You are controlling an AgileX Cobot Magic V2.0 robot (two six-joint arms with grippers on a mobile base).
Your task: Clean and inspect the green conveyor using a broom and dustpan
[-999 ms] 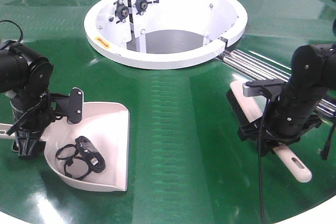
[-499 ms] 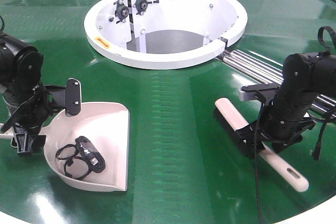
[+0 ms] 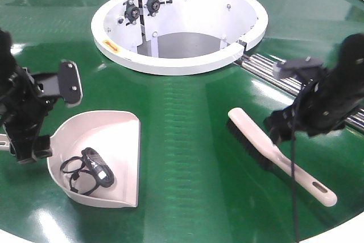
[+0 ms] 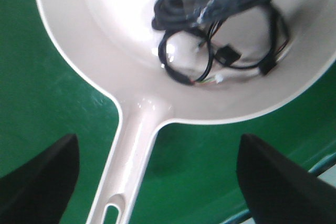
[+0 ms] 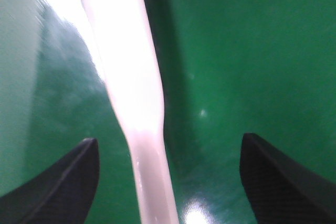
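The dustpan (image 3: pixel 116 135) lies on the green conveyor (image 3: pixel 187 140) at the left, with a black cable bundle (image 3: pixel 91 172) in it. My left gripper (image 3: pixel 28 149) hovers over its handle (image 4: pixel 137 145), open, jaws wide on either side and not touching (image 4: pixel 157 145). The broom (image 3: pixel 278 155) lies flat on the belt at the right, bristles facing left, slotted end toward the front edge. My right gripper (image 3: pixel 280 129) is above its handle (image 5: pixel 144 150), open and clear of it (image 5: pixel 169 140).
A white ring-shaped housing (image 3: pixel 176 61) stands at the belt's centre behind both tools. Silver roller rods (image 3: pixel 273 66) run out from it to the right, just behind my right arm. The belt's white outer rim (image 3: pixel 341 234) lies at the front right.
The broom has gone left and down flat onto the belt; my right gripper opened and rose off it. My left gripper opened and lifted off the dustpan handle.
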